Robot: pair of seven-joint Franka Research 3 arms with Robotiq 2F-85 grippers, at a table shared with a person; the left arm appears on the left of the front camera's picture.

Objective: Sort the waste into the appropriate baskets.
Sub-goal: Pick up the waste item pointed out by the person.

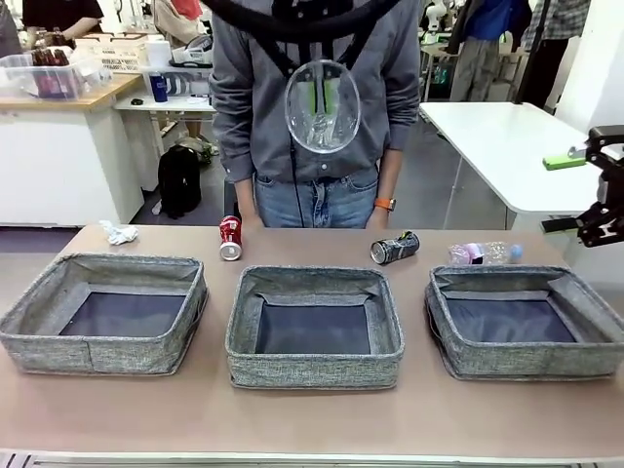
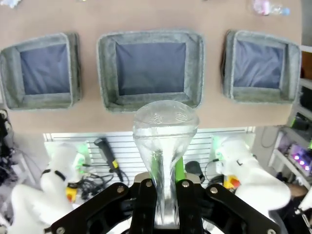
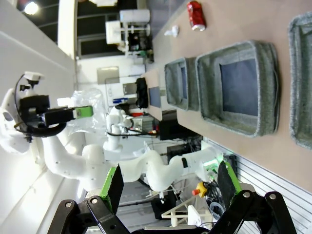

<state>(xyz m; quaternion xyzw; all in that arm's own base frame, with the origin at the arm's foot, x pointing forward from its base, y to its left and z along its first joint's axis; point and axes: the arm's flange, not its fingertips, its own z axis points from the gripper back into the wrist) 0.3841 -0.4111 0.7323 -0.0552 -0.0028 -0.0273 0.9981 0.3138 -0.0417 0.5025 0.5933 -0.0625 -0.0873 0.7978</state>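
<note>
Left gripper (image 2: 166, 171) clamped on clear plastic bottle (image 2: 165, 127), centre of the left wrist frame. Bottle's long axis runs along the fingers, base aimed at middle basket (image 2: 146, 101), directly above it in frame. Right gripper (image 3: 170, 181) spread wide, holding nothing.

Right gripper (image 3: 170, 184) jaws wide apart, nothing held. Three baskets (image 3: 239, 124) in a row ahead, up and right of it. Red drink can (image 3: 196, 14) and paper wad (image 3: 170, 32) lie beyond them on the table (image 3: 273, 156)
</note>
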